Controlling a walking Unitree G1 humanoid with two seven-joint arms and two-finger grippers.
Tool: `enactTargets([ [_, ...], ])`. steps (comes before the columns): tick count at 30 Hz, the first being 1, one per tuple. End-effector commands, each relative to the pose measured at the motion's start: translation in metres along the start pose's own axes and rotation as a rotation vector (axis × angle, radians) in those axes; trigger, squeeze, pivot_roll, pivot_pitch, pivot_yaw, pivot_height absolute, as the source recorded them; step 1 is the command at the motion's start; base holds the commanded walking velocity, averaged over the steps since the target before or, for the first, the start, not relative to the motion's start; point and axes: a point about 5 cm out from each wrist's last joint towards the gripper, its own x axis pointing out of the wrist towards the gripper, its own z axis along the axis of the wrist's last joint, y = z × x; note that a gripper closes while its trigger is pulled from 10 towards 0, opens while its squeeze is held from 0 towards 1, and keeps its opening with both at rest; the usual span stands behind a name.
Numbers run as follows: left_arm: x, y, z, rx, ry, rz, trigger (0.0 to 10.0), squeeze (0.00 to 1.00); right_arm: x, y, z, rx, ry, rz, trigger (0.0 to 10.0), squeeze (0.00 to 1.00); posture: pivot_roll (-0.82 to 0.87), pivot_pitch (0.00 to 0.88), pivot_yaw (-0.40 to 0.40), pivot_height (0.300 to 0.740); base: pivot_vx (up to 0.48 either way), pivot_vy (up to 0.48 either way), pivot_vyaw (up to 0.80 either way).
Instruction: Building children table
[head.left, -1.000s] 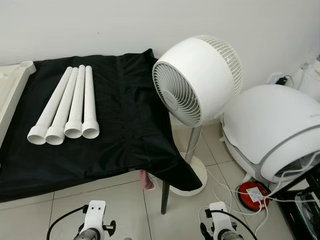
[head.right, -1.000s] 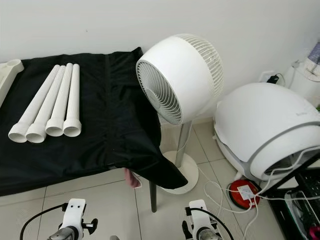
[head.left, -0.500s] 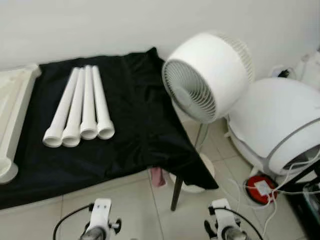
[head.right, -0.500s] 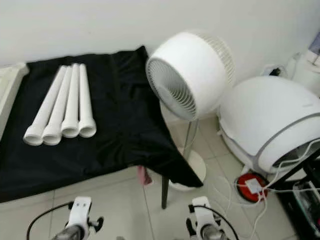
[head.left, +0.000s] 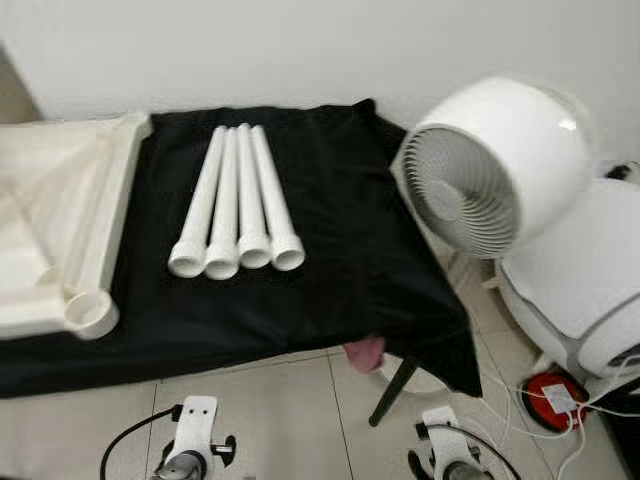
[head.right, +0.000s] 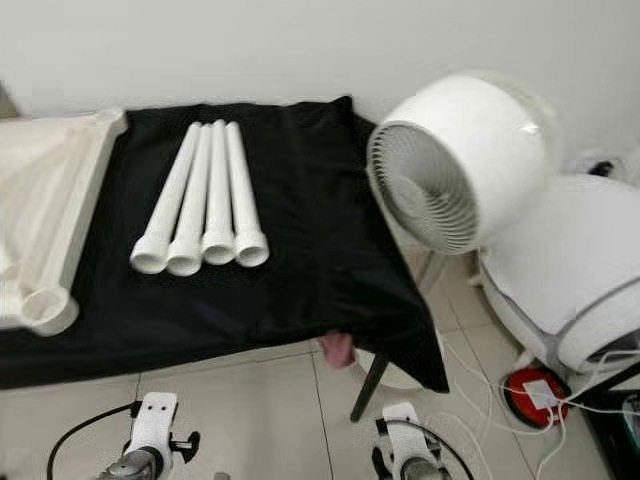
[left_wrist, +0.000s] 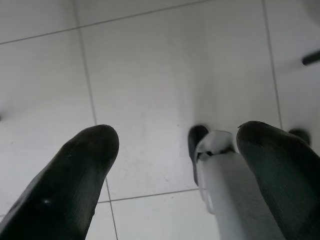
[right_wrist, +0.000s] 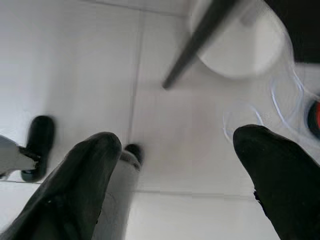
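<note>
On the black cloth (head.left: 330, 215) that covers a low stand lie four white table legs (head.left: 236, 202), side by side and touching, their long axes running away from the robot toward the wall, flared socket ends nearest it. On the cloth's left end rests the cream tabletop (head.left: 62, 225), turned underside up, with a round leg socket (head.left: 90, 312) at its near corner.

Both arms hang low in front of the cloth's near edge, over pale floor tiles (left_wrist: 150, 70). The left gripper (left_wrist: 177, 145) points down at the floor with its fingers spread wide and nothing between them; the right gripper (right_wrist: 177, 150) is likewise spread and empty, above the tiles near the dark stand leg (right_wrist: 197, 45). The legs lie ahead of and above both grippers, roughly between the two arms but a little toward the left one, so the left arm looks the nearer for a first grasp, taken across a leg's width near its flared end.

To the right of the cloth stands a white pedestal fan (head.left: 495, 165), close to the cloth's far right corner, and beyond it a white domed appliance (head.left: 590, 285) with cables and a red disc (head.left: 553, 392) on the floor. A plain white wall backs everything.
</note>
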Motion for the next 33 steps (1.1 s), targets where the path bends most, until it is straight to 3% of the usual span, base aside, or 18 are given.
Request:
enactTargets([
  [1, -0.0011, -0.0021, -0.0074, -0.005, 0.028, 0.009, 10.0, 0.00, -0.0005, -0.0006, -0.0024, -0.002, 0.011, 0.001, 10.0, 0.00, -0.11, 0.000, 0.039, 0.740, 0.000, 0.259, 0.80],
  [11, -0.0012, -0.0018, -0.0075, -0.002, 0.028, 0.012, 10.0, 0.00, 0.0006, 0.0007, 0.0012, 0.001, 0.003, 0.005, 10.0, 0.00, -0.11, 0.000, 0.038, 0.740, 0.000, 0.202, 0.80],
  [16, -0.0014, -0.0005, -0.0076, 0.015, 0.025, 0.013, 10.0, 0.00, 0.0006, 0.0014, 0.0015, 0.018, -0.002, 0.011, 10.0, 0.00, -0.11, 0.000, 0.035, 0.740, 0.000, 0.000, 0.00],
  [20, -0.0020, -0.0032, -0.0088, 0.095, 0.021, -0.029, 10.0, 0.00, -0.0002, 0.0002, -0.0004, 0.028, -0.003, 0.011, 10.0, 0.00, -0.12, 0.000, 0.030, 0.740, 0.000, 0.000, 0.00],
  [33, -0.0025, -0.0005, -0.0103, 0.059, 0.027, -0.019, 10.0, 0.00, -0.0008, 0.0006, -0.0023, 0.058, -0.001, 0.002, 10.0, 0.00, -0.12, 0.006, 0.051, 0.740, 0.000, 0.000, 0.00],
])
